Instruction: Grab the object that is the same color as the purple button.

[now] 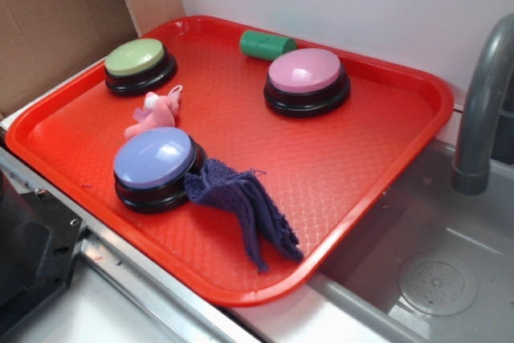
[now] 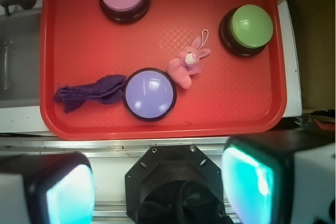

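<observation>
Overhead, the gripper (image 2: 157, 187) hangs well above the near rim of the red tray (image 1: 377, 158), off the tray itself. Fingers (image 2: 252, 179) spread wide, nothing between them; pads glow teal in the wrist view.

Purple cloth (image 1: 245, 206): dark purple-blue knit, frayed, lying flat and crumpled on the tray floor near its front edge. One end touches the black base of the purple button (image 1: 154, 165); the rest trails away along the front edge towards the sink-side corner.

Purple button: lavender dome, black base, near the front edge of the tray.

Pink plush toy (image 1: 154, 112): a small rabbit, lying on its side just beside the purple button, between it and the green button (image 1: 138, 63).

Green button sits in the corner by the cardboard (image 1: 56, 22). Pink button (image 1: 307, 78) towards the back edge, well apart from the cloth. Green cylinder (image 1: 267, 44) on its side at the back rim, just beside the pink button.

Grey sink (image 1: 434, 279) and faucet (image 1: 482, 110) flank the tray.
</observation>
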You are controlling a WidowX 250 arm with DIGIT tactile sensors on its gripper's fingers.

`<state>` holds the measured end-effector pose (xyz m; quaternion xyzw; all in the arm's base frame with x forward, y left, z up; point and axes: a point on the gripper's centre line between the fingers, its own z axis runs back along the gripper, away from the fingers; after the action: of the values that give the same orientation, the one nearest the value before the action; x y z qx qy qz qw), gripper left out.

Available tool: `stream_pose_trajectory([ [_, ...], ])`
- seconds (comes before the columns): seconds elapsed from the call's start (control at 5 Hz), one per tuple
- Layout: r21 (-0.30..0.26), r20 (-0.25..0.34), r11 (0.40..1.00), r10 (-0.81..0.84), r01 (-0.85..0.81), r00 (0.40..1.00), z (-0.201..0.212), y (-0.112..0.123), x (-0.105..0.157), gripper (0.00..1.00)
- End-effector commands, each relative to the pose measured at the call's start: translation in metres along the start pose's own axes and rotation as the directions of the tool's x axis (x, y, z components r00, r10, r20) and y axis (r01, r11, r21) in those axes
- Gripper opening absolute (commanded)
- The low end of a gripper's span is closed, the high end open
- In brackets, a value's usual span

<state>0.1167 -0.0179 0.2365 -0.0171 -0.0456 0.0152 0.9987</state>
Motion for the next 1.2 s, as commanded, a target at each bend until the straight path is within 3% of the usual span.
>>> stream_pose_trajectory([
  [0.0, 0.0, 0.0, 1.0, 0.0, 0.0, 1.0, 0.0, 0.0, 0.0, 1.0],
  [0.2, -0.05, 0.011, 0.983, -0.176, 0.177, 0.984, -0.021, -0.006, 0.017, 1.0],
  [0.4, -0.093, 0.059, 0.905, -0.411, 0.415, 0.91, -0.044, -0.015, 0.033, 1.0],
  [0.6, -0.033, 0.082, 0.82, -0.568, 0.571, 0.819, -0.064, -0.026, 0.04, 1.0],
  [0.8, -0.112, 0.178, 0.661, -0.722, 0.742, 0.669, -0.09, -0.048, 0.047, 1.0],
  [1.0, -0.149, 0.274, 0.494, -0.811, 0.856, 0.516, -0.123, -0.065, 0.044, 1.0],
])
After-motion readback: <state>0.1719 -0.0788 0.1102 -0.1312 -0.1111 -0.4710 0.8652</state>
